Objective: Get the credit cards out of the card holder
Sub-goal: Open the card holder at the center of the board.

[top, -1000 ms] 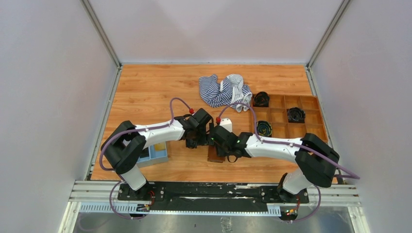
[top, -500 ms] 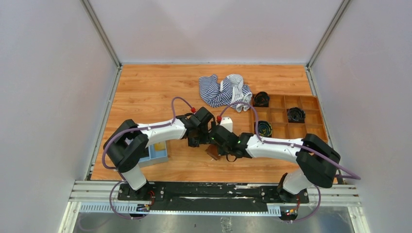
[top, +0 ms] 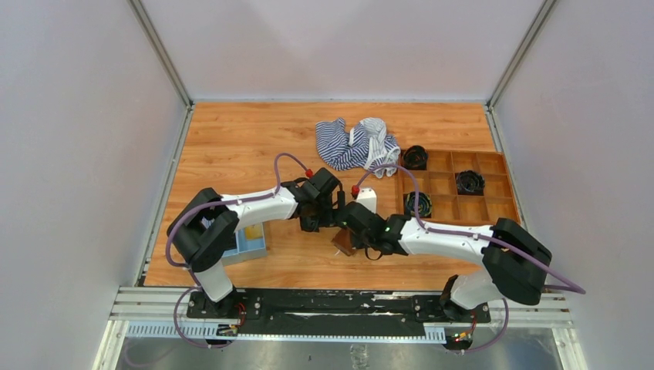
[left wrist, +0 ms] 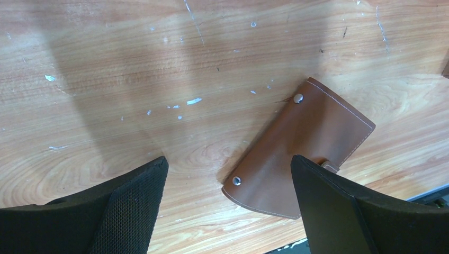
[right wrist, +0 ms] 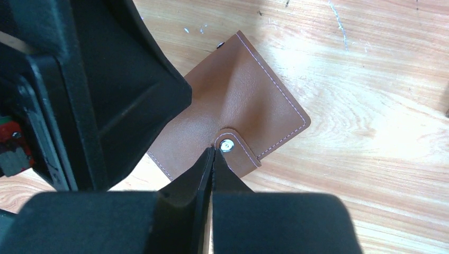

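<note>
The brown card holder (top: pixel 343 242) lies closed on the wooden table between my two grippers, one edge slightly raised. My right gripper (right wrist: pixel 213 151) is shut, its tips pinching the snap tab of the card holder (right wrist: pixel 238 100); in the top view it (top: pixel 352 233) sits right over the holder. My left gripper (left wrist: pixel 227 165) is open and empty, hovering above the card holder (left wrist: pixel 307 143), whose near end lies between the fingers; in the top view it (top: pixel 316 221) is just left of the holder. The credit cards are hidden.
A light-blue tray (top: pixel 252 245) stands by the left arm. A striped cloth (top: pixel 356 144) lies at the back. A brown compartment box (top: pixel 493 206) with dark objects is at the right.
The card holder has turned from square-on to tilted and shifted slightly right with my right gripper. My left gripper has edged right, closer to it.
</note>
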{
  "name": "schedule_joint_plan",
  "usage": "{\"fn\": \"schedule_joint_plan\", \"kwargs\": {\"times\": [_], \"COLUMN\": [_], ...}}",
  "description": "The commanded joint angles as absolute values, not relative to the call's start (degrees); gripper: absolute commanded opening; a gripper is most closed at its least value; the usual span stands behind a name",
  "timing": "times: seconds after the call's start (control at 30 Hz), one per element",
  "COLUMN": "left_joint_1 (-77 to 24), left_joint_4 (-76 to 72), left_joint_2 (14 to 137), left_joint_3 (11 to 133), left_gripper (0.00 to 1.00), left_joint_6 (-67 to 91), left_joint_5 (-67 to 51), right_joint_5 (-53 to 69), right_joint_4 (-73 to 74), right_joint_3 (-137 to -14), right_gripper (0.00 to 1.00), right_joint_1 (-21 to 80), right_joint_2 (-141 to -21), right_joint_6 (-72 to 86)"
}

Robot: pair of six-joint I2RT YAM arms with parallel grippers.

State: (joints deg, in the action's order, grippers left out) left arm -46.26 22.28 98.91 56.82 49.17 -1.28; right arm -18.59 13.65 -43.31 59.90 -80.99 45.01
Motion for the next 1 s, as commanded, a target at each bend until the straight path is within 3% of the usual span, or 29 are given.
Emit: {"fn": "schedule_joint_plan", "kwargs": {"times": [0.0, 0.03, 0.1, 0.2, 0.47, 0.97], "left_joint_1": [-46.4, -46.4, -46.4, -46.5, -49.5, -50.7], "left_joint_4": [24.4, 24.9, 25.9, 28.5, 32.5, 33.9], "left_joint_2": [107.0, 106.9, 106.7, 106.8, 107.4, 113.2], "left_joint_3": [50.9, 50.9, 51.1, 52.2, 56.0, 58.2], "left_gripper": [0.94, 0.94, 0.94, 0.88, 0.81, 0.83], "left_joint_6": [47.2, 46.9, 46.3, 45.2, 37.9, 37.0], "left_joint_5": [-1.9, -1.3, 0.6, 3.5, 8.3, 8.5], "right_joint_5": [-21.4, -21.6, -22.2, -22.9, -24.1, -19.7], "right_joint_4": [13.5, 13.5, 13.2, 13.2, 13.2, 6.7], "right_joint_3": [-41.9, -41.8, -42.0, -42.6, -42.1, -36.3], "right_gripper": [0.00, 0.04, 0.20, 0.35, 0.35, 0.36], "right_joint_1": [60.2, 60.2, 60.1, 60.0, 59.0, 57.9], "right_joint_2": [-78.7, -78.7, -79.0, -79.5, -78.3, -77.7], "right_joint_6": [45.7, 45.6, 45.5, 44.9, 45.3, 46.2]}}
